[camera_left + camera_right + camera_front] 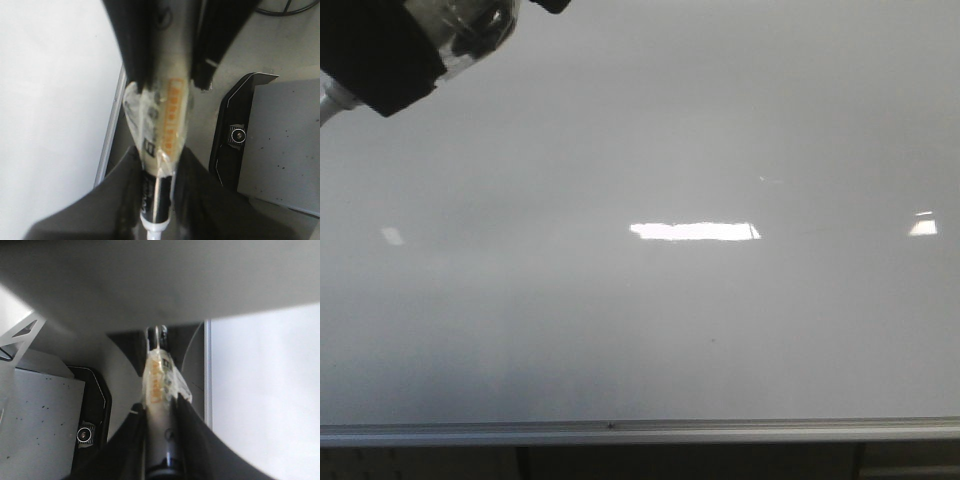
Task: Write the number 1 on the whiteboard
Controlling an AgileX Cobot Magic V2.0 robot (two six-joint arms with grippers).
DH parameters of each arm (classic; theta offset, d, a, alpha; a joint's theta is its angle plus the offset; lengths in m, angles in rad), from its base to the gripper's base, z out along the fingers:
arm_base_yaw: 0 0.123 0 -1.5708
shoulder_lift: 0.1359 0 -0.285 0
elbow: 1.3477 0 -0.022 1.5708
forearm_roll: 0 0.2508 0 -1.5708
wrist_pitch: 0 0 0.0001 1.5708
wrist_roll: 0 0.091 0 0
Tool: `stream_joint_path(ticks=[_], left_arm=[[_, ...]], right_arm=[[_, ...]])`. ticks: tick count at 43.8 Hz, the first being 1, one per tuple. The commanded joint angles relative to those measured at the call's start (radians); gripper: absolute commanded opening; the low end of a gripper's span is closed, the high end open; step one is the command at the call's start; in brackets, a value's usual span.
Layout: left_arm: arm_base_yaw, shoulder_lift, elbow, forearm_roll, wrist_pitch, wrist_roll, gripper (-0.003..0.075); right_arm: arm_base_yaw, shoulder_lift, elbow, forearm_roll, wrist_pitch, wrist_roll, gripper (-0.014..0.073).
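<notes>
- We see the whiteboard (pixel 650 330) spread flat, glossy white, filling nearly the whole front view.
- Bright light reflections (pixel 693 231) sit on its surface.
- Its silver-grey metal rim (pixel 620 430) runs along the near edge.
- We find no ink on it.
</notes>
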Motion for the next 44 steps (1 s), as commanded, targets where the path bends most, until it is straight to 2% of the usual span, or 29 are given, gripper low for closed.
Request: stream_joint_path(ticks=[1, 5, 10, 14, 23, 32, 38, 44], left_arm=[[-0.008, -0.026, -0.033, -0.028, -0.052, -0.004, 0.0062], [-0.008, -0.026, -0.033, -0.028, -0.055, -0.004, 0.0153], [-0.008, -0.026, -0.033, -0.028, -0.064, -0.004, 0.0419], [-0.003, -0.029, -0.036, -0.024, -0.068, -0.004, 0.0536], [0.019, -0.083, -0.051, -0.02, -0.068, -0.037, 0.0544], [0.06, -0.17, -0.051, -0.011, -0.062, -0.109, 0.0544], [0.101, -0.232, -0.051, 0.008, -0.062, -0.193, 0.0544], [0.146, -0.284, -0.03, 0.026, -0.06, -0.277, 0.0544]], right_arm=[[-0.001, -0.032, -0.035, 0.042, -0.026, -0.009, 0.0013], [-0.001, -0.032, -0.035, 0.042, -0.024, -0.008, 0.0013], [-0.003, -0.032, -0.035, 0.042, -0.019, 0.001, 0.0013], [-0.003, -0.032, -0.035, 0.042, -0.012, 0.008, 0.0013], [-0.016, -0.034, -0.035, 0.024, -0.004, 0.059, 0.0013], [-0.048, -0.058, -0.035, -0.075, 0.057, 0.166, 0.0013], [-0.078, -0.118, -0.035, -0.167, 0.086, 0.298, 0.0013], [-0.122, -0.202, -0.013, -0.273, 0.128, 0.506, 0.0013]])
